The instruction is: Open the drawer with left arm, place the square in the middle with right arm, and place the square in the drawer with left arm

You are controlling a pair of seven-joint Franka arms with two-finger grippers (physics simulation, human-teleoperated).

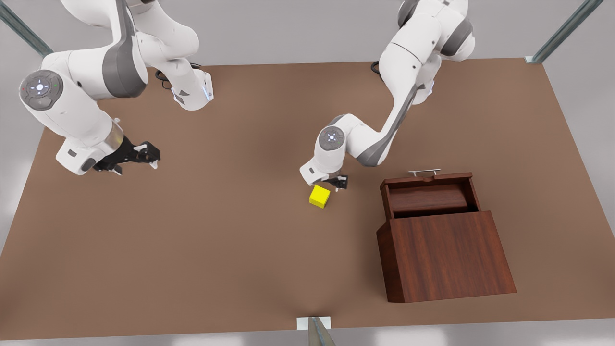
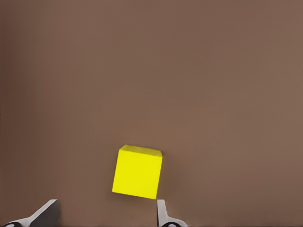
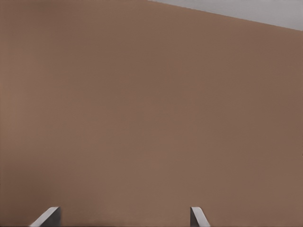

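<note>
— Cabinet [image 1: 444, 254] nearest us, its drawer [image 1: 430, 194] already pulled open.
— And the square [image 1: 319, 196]?
— Mid-table [image 1: 192, 240], at the cabinet's nine o'clock. Left claw [image 1: 340, 182] hovers beside it, fingers apart; it must straddle and close.
— Right claw [image 1: 144, 154]?
— Waiting, open. No writing anywhere.
</note>
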